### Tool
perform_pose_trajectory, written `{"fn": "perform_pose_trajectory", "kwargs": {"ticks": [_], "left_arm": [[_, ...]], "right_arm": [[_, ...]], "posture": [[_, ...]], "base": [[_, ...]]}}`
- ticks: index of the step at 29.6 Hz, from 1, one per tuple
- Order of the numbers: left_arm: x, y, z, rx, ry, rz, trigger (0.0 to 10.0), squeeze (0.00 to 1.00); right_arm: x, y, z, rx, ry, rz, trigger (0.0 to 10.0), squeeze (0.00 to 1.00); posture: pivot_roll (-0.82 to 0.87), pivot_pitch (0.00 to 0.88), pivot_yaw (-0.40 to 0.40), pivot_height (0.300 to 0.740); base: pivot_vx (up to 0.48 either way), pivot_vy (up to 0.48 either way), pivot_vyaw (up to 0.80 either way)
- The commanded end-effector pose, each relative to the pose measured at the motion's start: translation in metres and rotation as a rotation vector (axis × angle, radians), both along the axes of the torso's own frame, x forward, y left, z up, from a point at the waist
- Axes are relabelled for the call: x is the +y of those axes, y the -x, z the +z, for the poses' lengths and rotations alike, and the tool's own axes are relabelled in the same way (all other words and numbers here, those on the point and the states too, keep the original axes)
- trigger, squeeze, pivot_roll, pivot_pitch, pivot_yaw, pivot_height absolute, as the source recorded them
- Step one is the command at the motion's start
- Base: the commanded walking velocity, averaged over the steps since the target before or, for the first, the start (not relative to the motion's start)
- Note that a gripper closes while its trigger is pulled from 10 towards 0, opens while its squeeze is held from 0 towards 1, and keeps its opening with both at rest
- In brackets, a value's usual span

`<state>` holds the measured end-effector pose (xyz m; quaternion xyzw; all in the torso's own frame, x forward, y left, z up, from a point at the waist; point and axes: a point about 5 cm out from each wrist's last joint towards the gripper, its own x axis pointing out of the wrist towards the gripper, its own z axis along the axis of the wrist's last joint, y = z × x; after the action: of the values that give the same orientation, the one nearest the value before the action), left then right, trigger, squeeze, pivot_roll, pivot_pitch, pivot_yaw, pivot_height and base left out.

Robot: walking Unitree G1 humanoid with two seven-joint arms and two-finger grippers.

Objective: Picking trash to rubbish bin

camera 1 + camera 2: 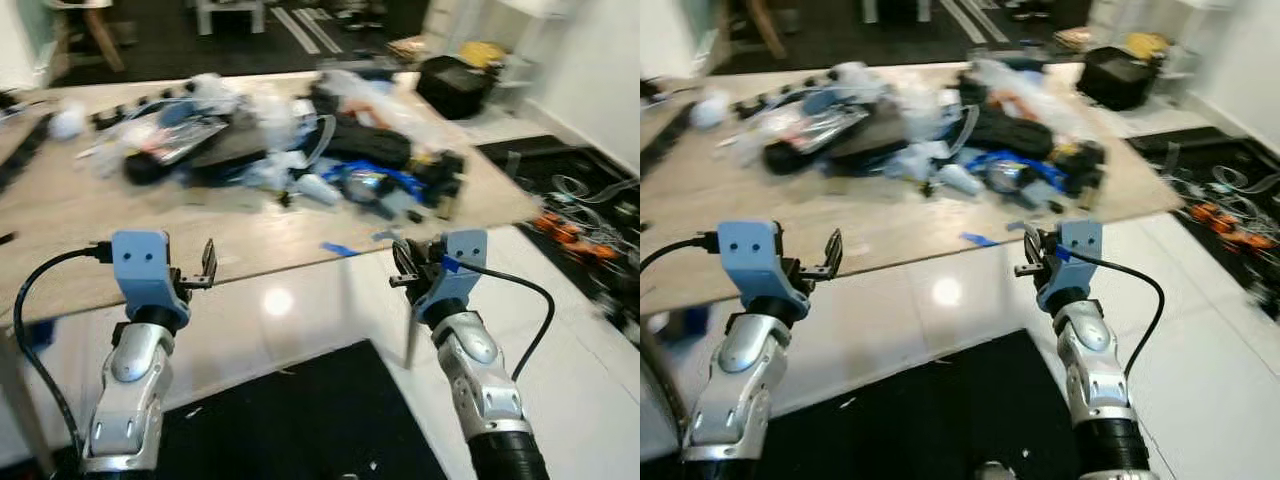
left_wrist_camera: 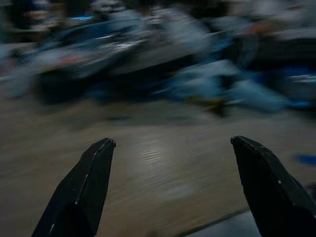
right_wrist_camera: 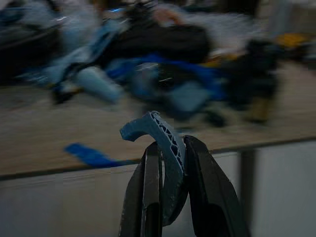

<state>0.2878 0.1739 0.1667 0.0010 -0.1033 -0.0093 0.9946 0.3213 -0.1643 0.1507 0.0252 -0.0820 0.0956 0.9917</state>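
The right gripper (image 3: 168, 163) clenches a curved blue plastic piece (image 3: 157, 136) off the bench's (image 1: 60, 210) near edge, presumably bound for the bin. The left gripper (image 2: 173, 187) is released, facing the trash pile (image 1: 300, 140) mid-bench.

Both arms are shiny silver segmented tubes with a boxy light-blue wrist block on each, two tiny dots on its face. A black cable loops off each block. The left gripper (image 1: 208, 262) and right gripper (image 1: 402, 262) have long, tapered matte-black fingers.
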Motion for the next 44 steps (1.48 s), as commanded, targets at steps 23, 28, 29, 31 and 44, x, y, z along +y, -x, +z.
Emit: {"fn": "perform_pose_trajectory", "kwargs": {"ticks": [23, 28, 29, 31, 44], "left_arm": [[-0.0036, 0.0005, -0.0046, 0.024, -0.063, -0.019, 10.0, 0.0], [-0.0049, 0.0, -0.0051, 0.024, -0.042, -0.023, 10.0, 0.0], [-0.005, -0.0003, -0.0046, 0.021, -0.051, -0.021, 10.0, 0.0], [-0.005, -0.0004, -0.0042, 0.019, -0.058, -0.02, 10.0, 0.0], [-0.0085, -0.0015, -0.0035, 0.016, -0.062, -0.03, 10.0, 0.0]], "right_arm": [[-0.0002, 0.0004, -0.0032, 0.014, -0.022, 0.007, 10.0, 0.0], [-0.0008, 0.0, -0.0039, 0.023, -0.036, 0.006, 10.0, 0.0], [-0.0009, -0.0003, -0.0038, 0.025, -0.037, 0.005, 10.0, 0.0], [-0.001, -0.0005, -0.0037, 0.025, -0.036, 0.005, 10.0, 0.0], [0.0008, -0.0003, -0.0056, 0.03, -0.021, 0.006, 10.0, 0.0]], "posture": [[0.02, 0.124, -0.063, 0.74], [0.02, 0.13, -0.062, 0.74], [0.02, 0.132, -0.061, 0.74], [0.02, 0.132, -0.061, 0.74], [0.02, 0.133, -0.061, 0.74]], "base": [[0.0, 0.0, -0.73], [0.0, 0.0, -0.72], [0.0, 0.0, -0.73], [0.0, 0.0, -0.73], [0.0, 0.0, -0.73]]}}
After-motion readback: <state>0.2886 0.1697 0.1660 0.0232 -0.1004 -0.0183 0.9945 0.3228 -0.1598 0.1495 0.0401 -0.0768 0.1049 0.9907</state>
